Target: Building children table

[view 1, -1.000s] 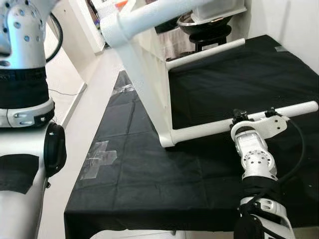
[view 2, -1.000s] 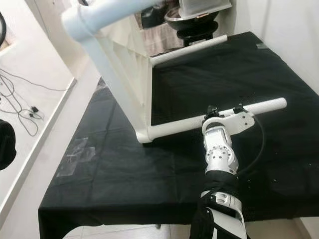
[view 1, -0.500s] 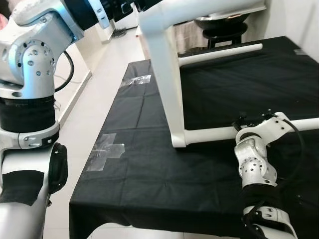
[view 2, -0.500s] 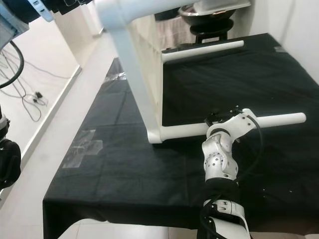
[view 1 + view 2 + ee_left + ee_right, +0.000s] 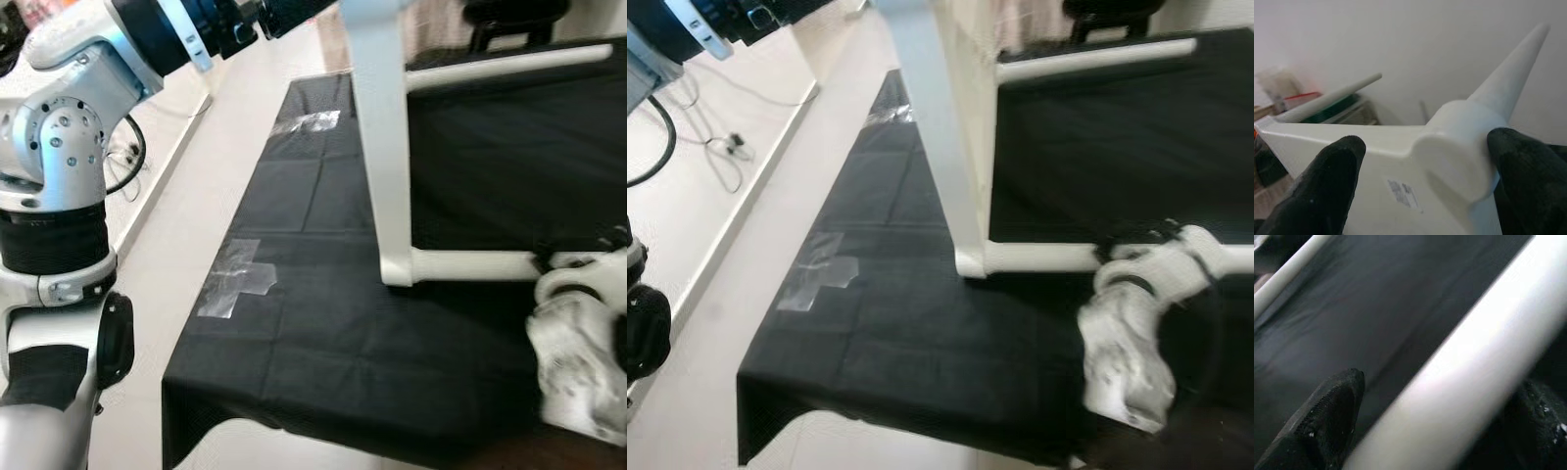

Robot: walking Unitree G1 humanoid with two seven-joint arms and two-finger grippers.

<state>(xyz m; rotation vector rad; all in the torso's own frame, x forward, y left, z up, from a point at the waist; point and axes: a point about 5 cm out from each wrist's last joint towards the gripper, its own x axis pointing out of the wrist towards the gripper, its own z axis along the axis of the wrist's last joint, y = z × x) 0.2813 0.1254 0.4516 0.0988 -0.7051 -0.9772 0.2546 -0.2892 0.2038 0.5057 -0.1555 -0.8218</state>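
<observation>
My left gripper point(image 5: 1422, 161) is open around the white table frame point(image 5: 382, 147) at its upper corner. My right gripper point(image 5: 1430, 406) is open around its lower leg point(image 5: 1038, 258) on the black cloth point(image 5: 323, 323).

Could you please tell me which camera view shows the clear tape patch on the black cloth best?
The left eye view: the tape patch lies sharp near the black cloth's left edge, its crossed strips plain. The right eye view shows the same patch, slightly softer. The wrist views look at the white table frame instead.

right arm point(image 5: 1132, 343): motion-blurred | white table frame point(image 5: 384, 147): top cut off
</observation>
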